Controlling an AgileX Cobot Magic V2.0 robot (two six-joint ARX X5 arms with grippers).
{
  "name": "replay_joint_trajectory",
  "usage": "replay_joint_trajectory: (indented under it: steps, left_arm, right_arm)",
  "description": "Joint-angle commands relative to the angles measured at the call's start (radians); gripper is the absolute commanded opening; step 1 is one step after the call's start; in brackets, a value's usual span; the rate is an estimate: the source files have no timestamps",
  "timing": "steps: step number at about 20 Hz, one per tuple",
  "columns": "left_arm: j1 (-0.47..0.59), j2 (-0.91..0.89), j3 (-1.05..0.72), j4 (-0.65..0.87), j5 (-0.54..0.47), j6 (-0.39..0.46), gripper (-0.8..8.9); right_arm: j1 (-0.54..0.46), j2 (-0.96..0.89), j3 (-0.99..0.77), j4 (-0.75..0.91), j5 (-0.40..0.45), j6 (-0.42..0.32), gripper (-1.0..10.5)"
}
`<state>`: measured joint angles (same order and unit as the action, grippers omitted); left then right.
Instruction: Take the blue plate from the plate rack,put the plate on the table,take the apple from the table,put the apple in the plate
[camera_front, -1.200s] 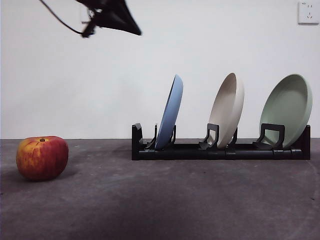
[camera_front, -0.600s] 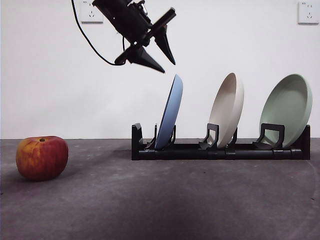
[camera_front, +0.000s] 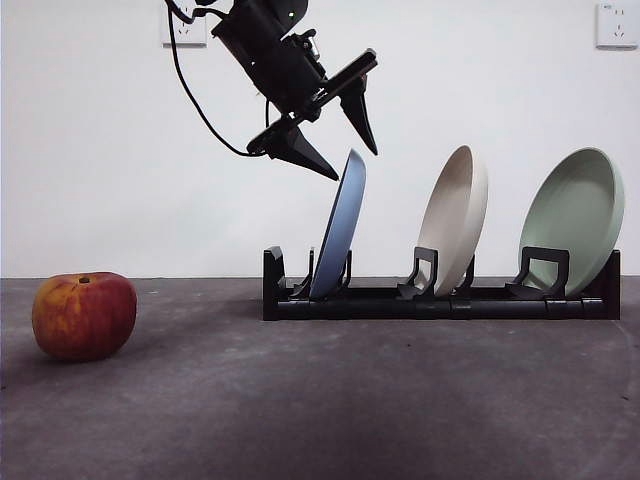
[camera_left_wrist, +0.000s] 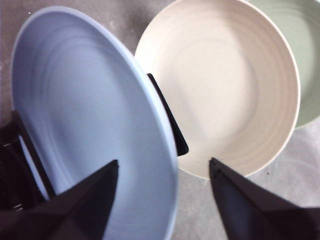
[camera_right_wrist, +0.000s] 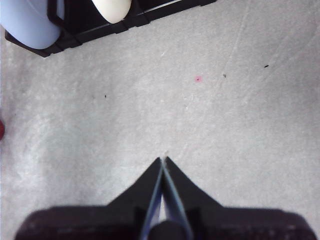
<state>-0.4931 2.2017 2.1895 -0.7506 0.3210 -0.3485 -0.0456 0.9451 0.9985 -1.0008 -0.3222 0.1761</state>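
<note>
Blue plate (camera_front: 340, 225) stands tilted in the plate rack (camera_front: 440, 300), its top rim between the spread jaws of the left gripper (camera_front: 352, 165) just above, so a skewed descent could knock it toward the beige plate (camera_front: 455, 220) beyond.

You are watching the left gripper (camera_front: 356, 166), two pointed black jaws on a dark cabled arm, dropping from the top edge of the front view, where only a dark tip was showing a second ago, towards the upright, matte periwinkle-blue round plate (camera_front: 340, 228). Its spread jaws are now straddling the plate's top rim, one tip on each side, having been higher and further left half a second ago.
</note>
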Motion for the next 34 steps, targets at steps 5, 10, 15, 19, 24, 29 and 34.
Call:
replay_joint_trajectory:
  steps: [5, 10, 15, 19, 24, 29, 34]
  left_arm:
    - [-0.008, 0.024, 0.001, 0.004, 0.0, 0.003, 1.17]
    - [-0.01, 0.024, 0.001, 0.003, 0.02, -0.025, 0.26]
    - [-0.005, 0.024, 0.001, -0.023, 0.027, -0.069, 0.22]
    - [0.016, 0.023, 0.006, -0.022, 0.084, -0.077, -0.08]
    - [0.052, -0.007, 0.006, -0.026, 0.159, -0.098, -0.08]
    - [0.082, -0.086, 0.006, -0.018, 0.185, -0.097, -0.08]
    - [0.103, -0.182, 0.006, -0.018, 0.313, -0.092, -0.08]
  right_arm:
    - [0.0, 0.002, 0.003, -0.015, -0.003, 0.006, 0.0]
    - [0.0, 0.002, 0.003, -0.021, -0.003, 0.004, 0.0]
    - [0.0, 0.002, 0.003, -0.021, -0.003, 0.004, 0.0]
    - [0.0, 0.002, 0.003, -0.021, -0.003, 0.004, 0.0]
    - [0.0, 0.002, 0.003, -0.018, -0.003, 0.004, 0.0]
    - [0.0, 0.002, 0.003, -0.018, -0.003, 0.004, 0.0]
    - [0.0, 0.002, 0.003, -0.019, -0.003, 0.004, 0.0]
